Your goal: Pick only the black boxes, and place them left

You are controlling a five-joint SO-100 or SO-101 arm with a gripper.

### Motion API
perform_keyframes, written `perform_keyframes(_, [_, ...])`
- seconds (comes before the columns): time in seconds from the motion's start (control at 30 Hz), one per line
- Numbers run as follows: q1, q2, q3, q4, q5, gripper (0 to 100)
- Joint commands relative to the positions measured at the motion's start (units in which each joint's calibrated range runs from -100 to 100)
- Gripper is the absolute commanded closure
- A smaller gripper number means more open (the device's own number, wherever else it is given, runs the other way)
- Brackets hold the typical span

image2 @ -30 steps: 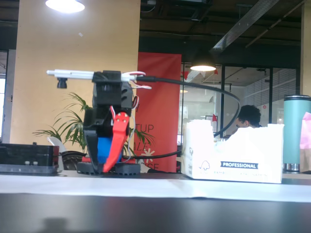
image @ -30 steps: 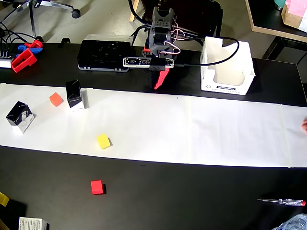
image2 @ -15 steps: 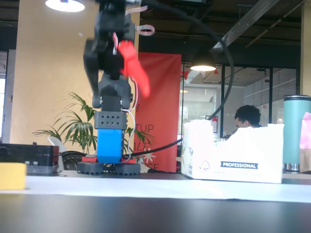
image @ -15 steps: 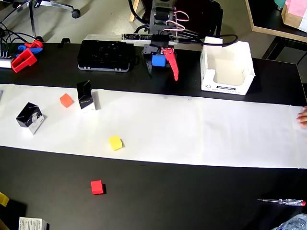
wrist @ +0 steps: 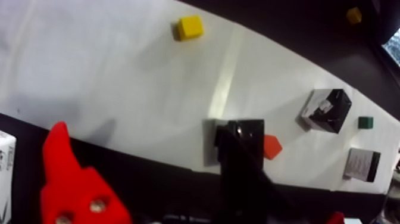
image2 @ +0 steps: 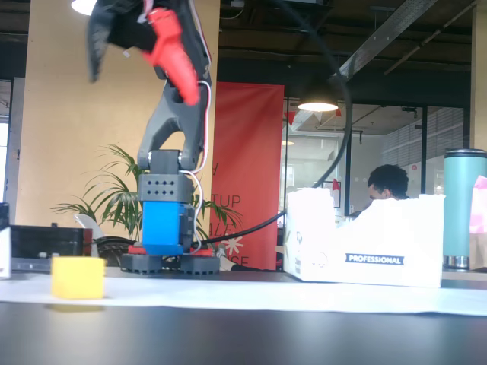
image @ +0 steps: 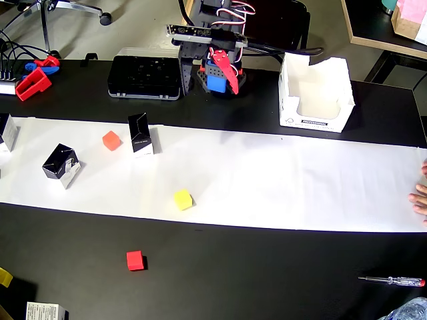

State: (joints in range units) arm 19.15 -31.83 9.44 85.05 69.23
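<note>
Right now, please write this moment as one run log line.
gripper: open, raised near base, empty | black boxes: on white paper, not grasped | yellow cube: on paper | white bin: empty

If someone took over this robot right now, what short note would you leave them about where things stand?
Gripper: raised near the arm's base, open, holding nothing.
Black boxes: two on the white paper strip in the overhead view, one upright beside the orange cube, one tilted further left; a third box shows at the left edge.
Done: nothing gripped.
Left: pick the black boxes; leave the yellow cube and red cube.
</note>
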Motion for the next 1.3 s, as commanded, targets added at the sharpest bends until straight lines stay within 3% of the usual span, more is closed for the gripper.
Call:
perform_keyframes(0.0, [5.7, 3.6, -6.5, -0.6, 1.2, 54])
perform_keyframes(0.23, [7.3, 13.7, -17.1, -0.6, 1.5, 53])
perform_keyframes(0.37, [9.1, 15.6, -16.7, -0.6, 5.2, 53])
perform_keyframes(0.57, [9.6, 21.9, -16.6, -0.7, 4.9, 53])
perform_keyframes(0.67, [9.6, 22.2, -8.6, -4.8, 4.8, 53])
perform_keyframes(0.83, [11.0, 21.7, 8.6, -23.0, 4.8, 53])
perform_keyframes(1.17, [7.1, 22.1, 24.8, -25.5, 4.3, 54])
perform_keyframes(1.23, [3.7, 22.1, 28.1, -30.4, 0.2, 56])
perform_keyframes(1.27, [2.1, 22.1, 29.3, -32.9, -1.6, 61])
